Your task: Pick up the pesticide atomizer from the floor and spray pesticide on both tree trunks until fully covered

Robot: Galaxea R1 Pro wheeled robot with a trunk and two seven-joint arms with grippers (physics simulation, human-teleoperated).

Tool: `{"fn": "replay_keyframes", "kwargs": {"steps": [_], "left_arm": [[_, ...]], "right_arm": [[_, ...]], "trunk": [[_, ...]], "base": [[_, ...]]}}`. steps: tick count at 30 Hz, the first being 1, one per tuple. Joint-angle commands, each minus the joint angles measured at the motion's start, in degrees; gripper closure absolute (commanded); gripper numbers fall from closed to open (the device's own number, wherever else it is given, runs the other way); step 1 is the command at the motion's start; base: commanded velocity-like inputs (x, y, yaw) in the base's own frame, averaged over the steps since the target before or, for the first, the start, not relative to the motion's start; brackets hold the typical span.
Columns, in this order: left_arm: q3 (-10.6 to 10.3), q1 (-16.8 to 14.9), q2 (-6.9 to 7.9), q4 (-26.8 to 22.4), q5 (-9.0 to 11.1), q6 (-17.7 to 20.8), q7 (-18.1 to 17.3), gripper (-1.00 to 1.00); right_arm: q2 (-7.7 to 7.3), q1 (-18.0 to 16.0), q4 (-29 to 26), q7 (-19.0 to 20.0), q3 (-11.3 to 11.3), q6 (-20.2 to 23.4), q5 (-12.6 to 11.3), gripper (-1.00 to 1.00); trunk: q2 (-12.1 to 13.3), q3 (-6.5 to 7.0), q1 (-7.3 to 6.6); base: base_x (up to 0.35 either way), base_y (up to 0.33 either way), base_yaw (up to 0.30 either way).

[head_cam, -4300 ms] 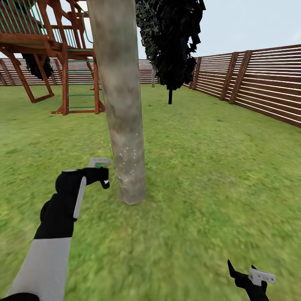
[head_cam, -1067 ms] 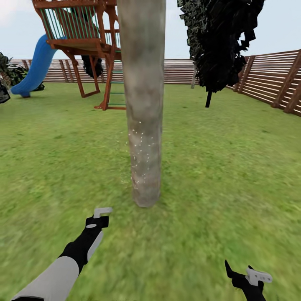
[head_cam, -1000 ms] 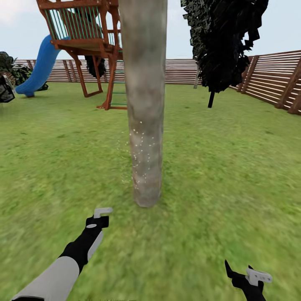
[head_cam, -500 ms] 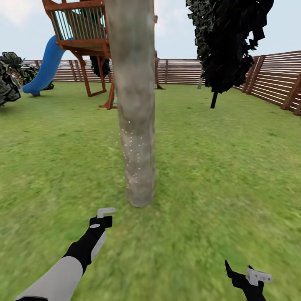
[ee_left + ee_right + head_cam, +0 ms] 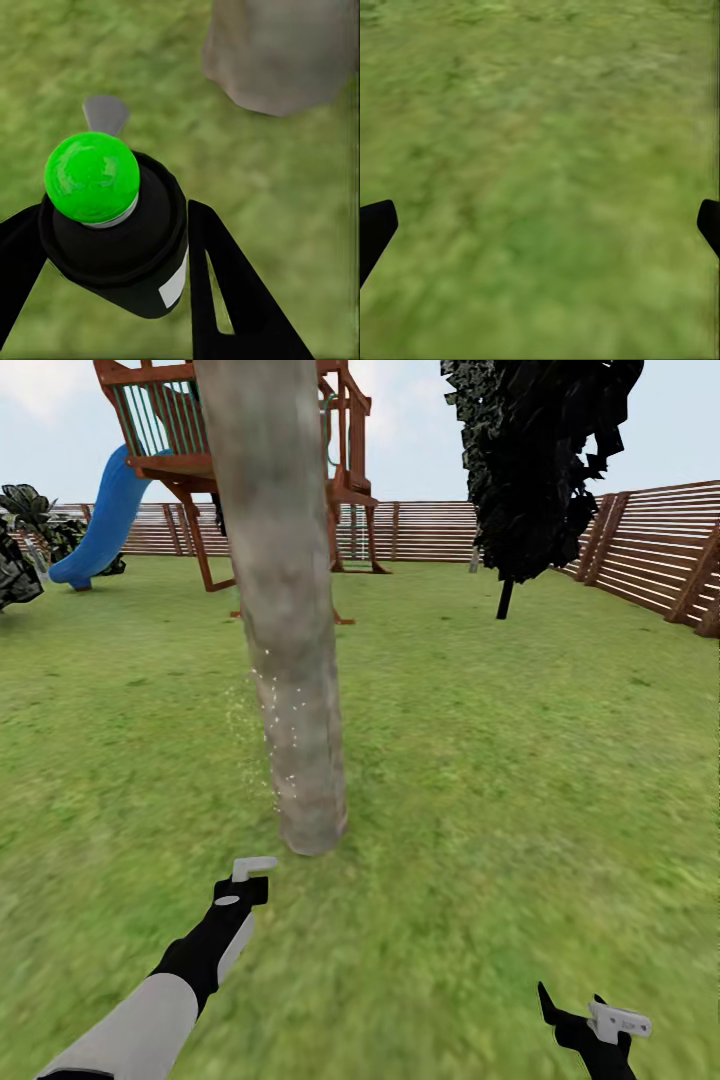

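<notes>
Both grippers low | left gripper (image 5: pixel 112 247) grips atomizer (image 5: pixel 112 225) | trunk (image 5: pixel 285 660) near

The trunk (image 5: pixel 285 630) just ahead of the left hand is mottled grey-beige, flecked with white specks. The spray bottle (image 5: pixel 112 225) is black with a bright green cap and a white label. Grass (image 5: pixel 520 760) is blotchy green; the slide (image 5: pixel 100 520) is blue.

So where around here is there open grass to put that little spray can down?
Open lawn stretches between the mottled grey-beige tree trunk and the brown slatted fence, and also left of the trunk toward the blue slide. It is tighter at the trunk's base, where the left gripper holds the bright green-capped spray can.
</notes>
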Motion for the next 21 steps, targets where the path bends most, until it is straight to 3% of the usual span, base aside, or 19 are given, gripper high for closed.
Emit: {"fn": "replay_keyframes", "kwargs": {"steps": [1, 9, 15, 21], "left_arm": [[-0.01, 0.0, 0.0, -0.01, -0.02, 0.0, 0.0, 1.0], [-0.01, 0.0, 0.0, -0.01, -0.15, 0.03, -0.02, 1.0], [0.02, 0.0, 0.0, -0.01, -0.18, 0.03, 0.0, 1.0], [0.13, 0.0, 0.11, -0.01, 0.09, 0.08, 0.05, 1.0]], "right_arm": [[0.0, 0.0, 0.0, 0.0, 0.0, 0.0, 0.0, -1.0], [0.0, 0.0, 0.0, 0.0, 0.0, 0.0, 0.0, -1.0], [0.0, 0.0, 0.0, 0.01, 0.0, 0.0, 0.0, -1.0], [0.0, 0.0, 0.0, 0.01, 0.0, 0.0, 0.0, -1.0]], "trunk": [[0.0, 0.0, 0.0], [0.0, 0.0, 0.0], [0.0, 0.0, 0.0], [0.0, 0.0, 0.0]], "base": [[0.0, -0.27, 0.0], [0.015, -0.27, 0.0], [0.185, -0.233, 0.003], [0.198, -0.224, 0.233]]}}
